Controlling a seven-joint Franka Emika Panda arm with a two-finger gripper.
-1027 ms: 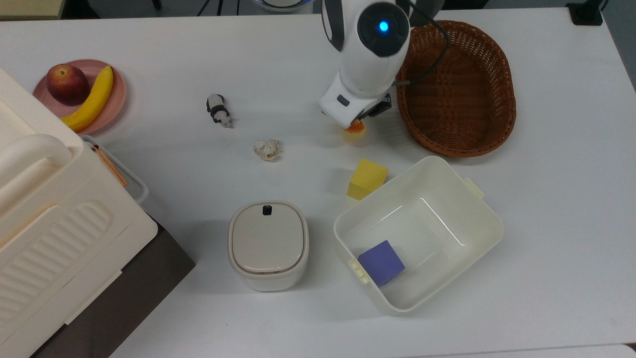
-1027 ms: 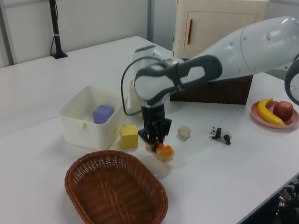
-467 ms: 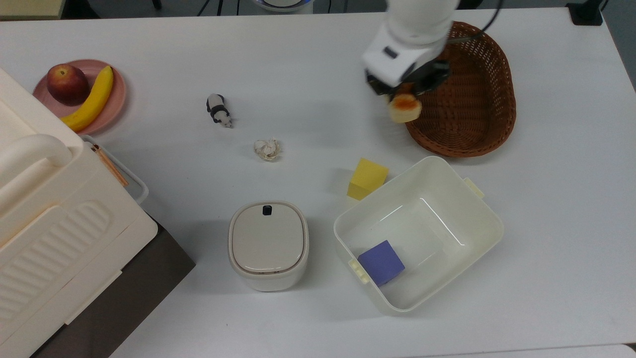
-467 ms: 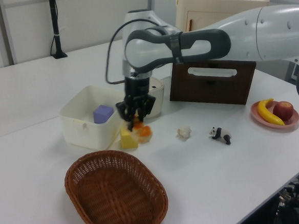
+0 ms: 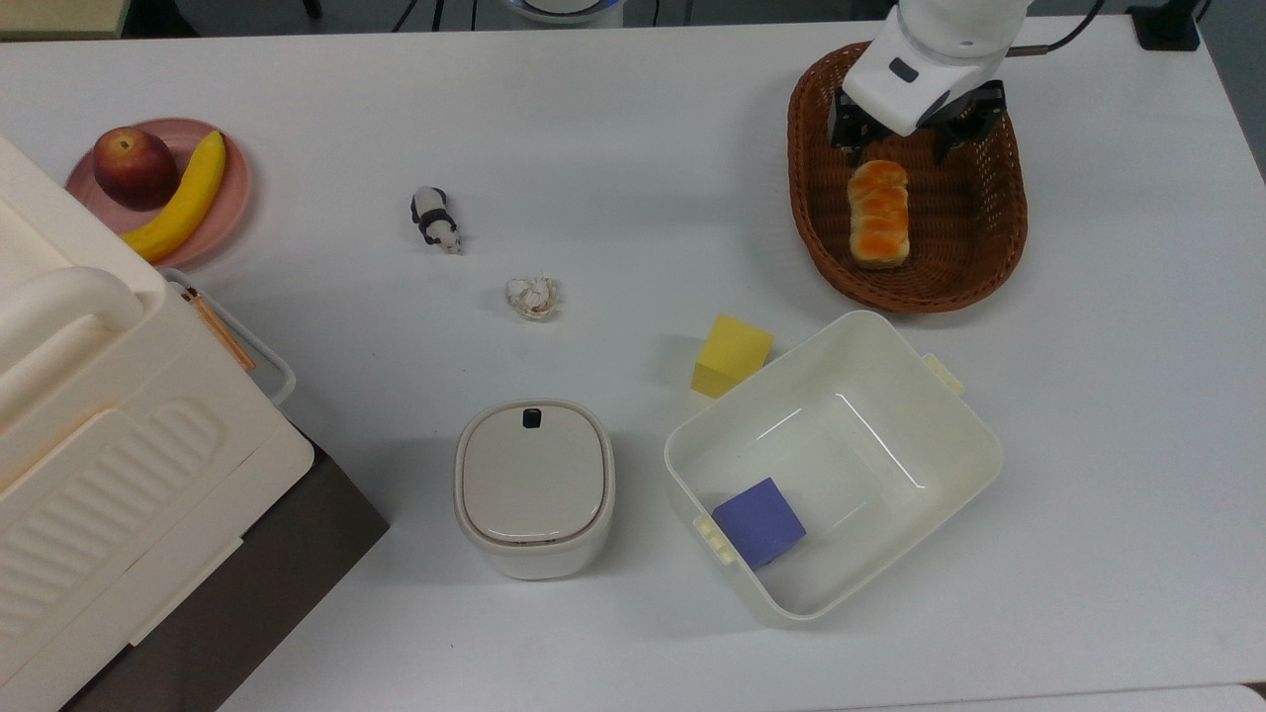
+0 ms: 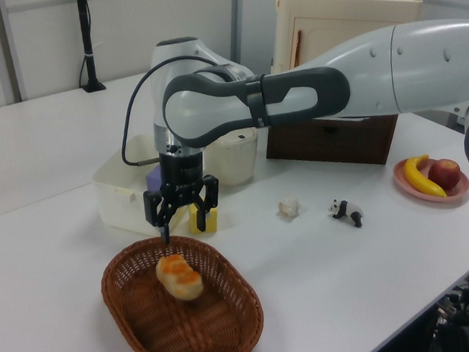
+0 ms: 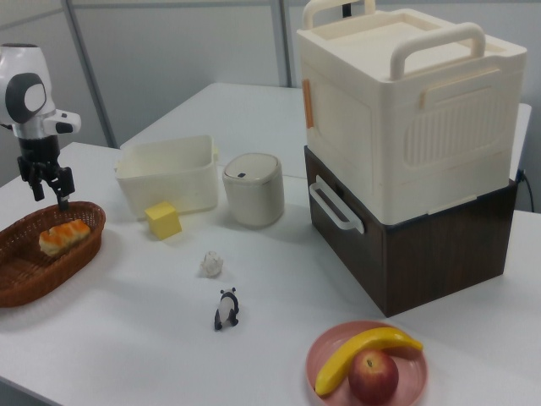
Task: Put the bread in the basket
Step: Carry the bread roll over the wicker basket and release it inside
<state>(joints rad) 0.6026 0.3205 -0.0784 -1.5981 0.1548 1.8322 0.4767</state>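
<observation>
One loaf, the bread [image 5: 878, 214], lies inside the basket [image 5: 979, 257] on its woven floor, glossy orange top up, and you can check that in the left view [image 6: 179, 276] and the right view [image 7: 63, 236] too. Your gripper [image 5: 912, 133] hangs above the basket's far end in the top view, its dark fingers spread apart with nothing between them; the left view [image 6: 182, 212] shows the gap most plainly, with the fingertips clear of the loaf and above the rim. In the top view the white wrist covers part of the basket's rim and the arm is cut off by the upper edge, so you cannot read the height there; the right view [image 7: 49, 182] gives you the gripper standing above the basket [image 7: 21, 279], whose near end runs off the right view's left edge. The purple cube [image 5: 759, 521] sits in the white tub [image 5: 949, 415] in the top view, while in the left view it is half hidden behind the arm. The yellow cube [image 5: 731, 355] rests on the table just beside the tub; in the left view the gripper hides a small part of it. The small crumpled thing [image 5: 532, 296] near the toy panda [image 5: 435, 219] is too small to identify
</observation>
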